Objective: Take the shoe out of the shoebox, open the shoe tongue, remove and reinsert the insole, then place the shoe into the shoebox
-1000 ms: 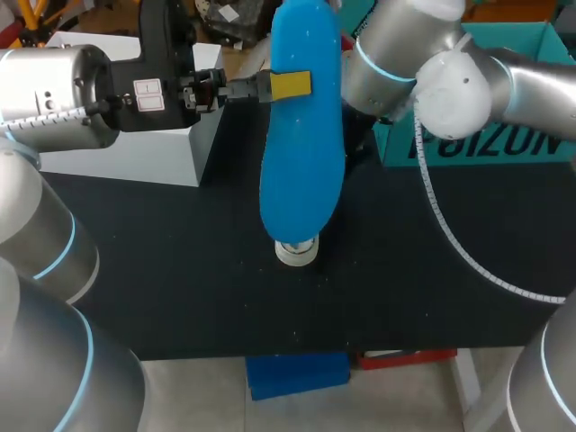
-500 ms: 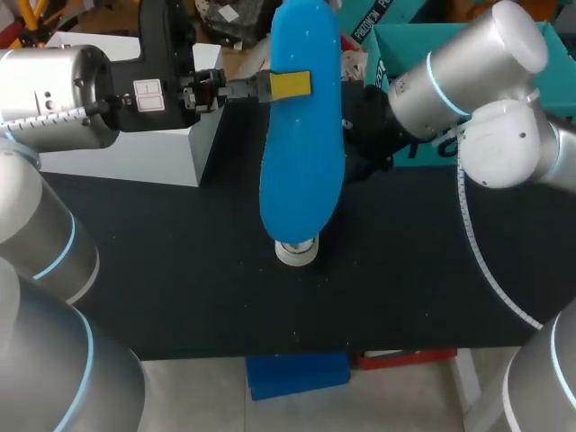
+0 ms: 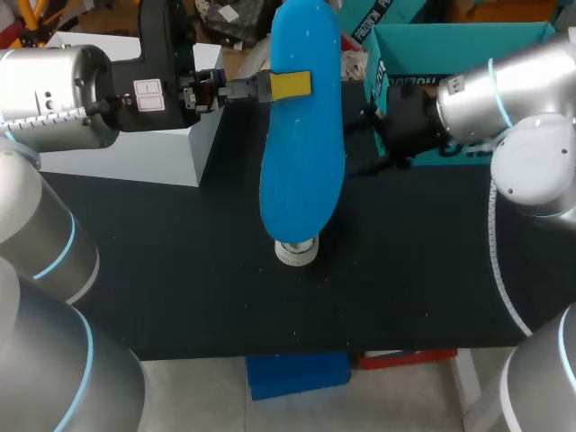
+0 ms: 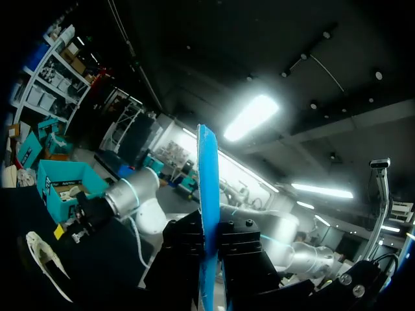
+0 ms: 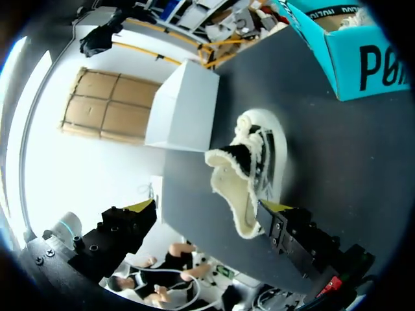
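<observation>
We are pinching the flat blue insole point(image 3: 301, 171) in our left gripper point(image 3: 286, 86), our right gripper point(image 5: 209, 207) hovering spread near the white fleecy shoe point(image 5: 256, 165).

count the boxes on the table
2: the white box at the far left and the teal shoebox at the far right. The raised blue insole may hide others.

Obst.: insole point(image 3: 301, 171) directly abv shoe point(image 3: 296, 253)
</observation>
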`<control>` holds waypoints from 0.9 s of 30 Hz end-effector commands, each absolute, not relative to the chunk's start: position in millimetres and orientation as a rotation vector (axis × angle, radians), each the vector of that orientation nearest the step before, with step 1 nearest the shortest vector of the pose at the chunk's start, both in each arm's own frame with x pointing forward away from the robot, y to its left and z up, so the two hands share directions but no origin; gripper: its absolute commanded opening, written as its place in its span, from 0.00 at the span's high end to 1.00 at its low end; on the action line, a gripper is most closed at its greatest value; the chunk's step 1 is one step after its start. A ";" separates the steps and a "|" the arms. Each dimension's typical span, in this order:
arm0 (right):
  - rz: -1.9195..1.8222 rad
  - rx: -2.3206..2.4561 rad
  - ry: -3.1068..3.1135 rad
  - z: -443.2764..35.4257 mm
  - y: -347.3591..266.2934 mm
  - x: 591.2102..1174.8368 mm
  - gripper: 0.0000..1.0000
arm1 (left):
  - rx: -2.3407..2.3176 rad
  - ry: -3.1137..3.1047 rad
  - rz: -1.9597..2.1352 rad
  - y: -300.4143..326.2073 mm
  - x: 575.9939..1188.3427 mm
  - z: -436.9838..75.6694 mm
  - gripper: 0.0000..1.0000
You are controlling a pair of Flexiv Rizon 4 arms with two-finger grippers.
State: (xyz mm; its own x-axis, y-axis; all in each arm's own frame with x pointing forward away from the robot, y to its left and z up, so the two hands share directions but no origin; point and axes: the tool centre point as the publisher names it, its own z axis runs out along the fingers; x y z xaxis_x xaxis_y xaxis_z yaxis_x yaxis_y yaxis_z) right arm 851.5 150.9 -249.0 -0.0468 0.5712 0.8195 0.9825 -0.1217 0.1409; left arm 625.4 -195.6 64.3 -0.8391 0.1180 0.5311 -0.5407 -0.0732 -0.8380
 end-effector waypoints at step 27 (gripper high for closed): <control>-1.352 -1.321 -1.278 -239.7 150.6 843.0 0.00 | 0.099 -1.820 2.088 -216.1 620.2 63.4 1.00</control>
State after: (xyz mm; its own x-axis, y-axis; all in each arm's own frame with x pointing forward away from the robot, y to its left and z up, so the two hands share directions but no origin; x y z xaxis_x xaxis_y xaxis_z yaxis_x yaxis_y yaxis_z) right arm 845.4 150.3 -239.8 -0.0983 0.0858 0.9915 0.9858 -0.1280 0.1088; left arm 612.8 -200.3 71.6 -0.8882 0.1577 0.4315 -0.4472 -0.0823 -0.8906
